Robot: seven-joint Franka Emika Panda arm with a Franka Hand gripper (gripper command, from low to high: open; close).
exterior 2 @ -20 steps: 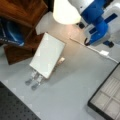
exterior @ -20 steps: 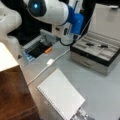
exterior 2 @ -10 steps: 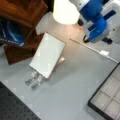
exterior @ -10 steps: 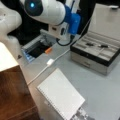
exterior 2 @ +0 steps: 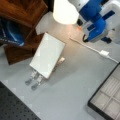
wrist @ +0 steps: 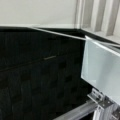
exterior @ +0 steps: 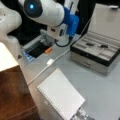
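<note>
Heads up: your tool (exterior: pixel 65 37) hangs just above the white cable (exterior: pixel 50 62) and orange marker (exterior: pixel 48 50) on the bench (exterior: pixel 100 92), can't tell if it's clenched. Drop carelessly and you could snag that cable or bump the propped white board (exterior: pixel 61 96) nearby.

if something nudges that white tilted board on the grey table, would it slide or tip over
Probably tip: the white board leans tilted on small metal clips at its lower edge, a narrow footing. It looks thin, flat and stiff, so likely light. The grey table looks smooth, so it may also skid. The pincer's fingers are hidden from view.
</note>
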